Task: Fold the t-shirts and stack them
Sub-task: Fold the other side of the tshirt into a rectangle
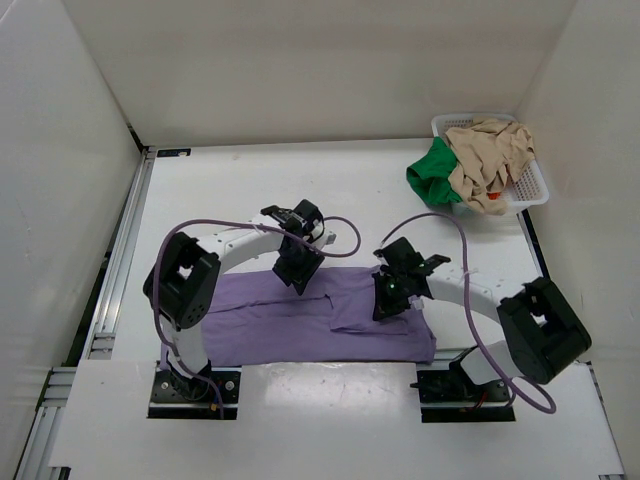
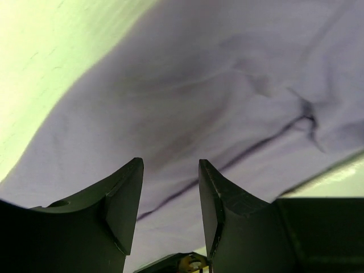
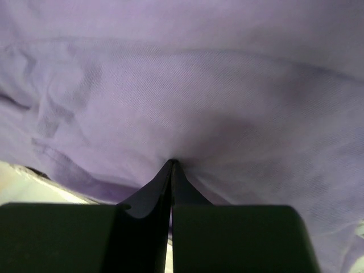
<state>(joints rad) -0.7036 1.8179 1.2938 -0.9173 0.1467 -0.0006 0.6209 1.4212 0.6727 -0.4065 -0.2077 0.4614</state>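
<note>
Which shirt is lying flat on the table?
The purple shirt, spread out between the two arms. The tan shirt and green shirt are crumpled up at the basket in the far right corner.

A white lattice basket (image 1: 536, 187) stands at the far right corner of the white table (image 1: 250, 180), perhaps touching the right wall (the angle hides any gap). An aluminium rail (image 1: 118, 265) runs along the table's left edge, below plain white walls (image 1: 330, 60).
</note>
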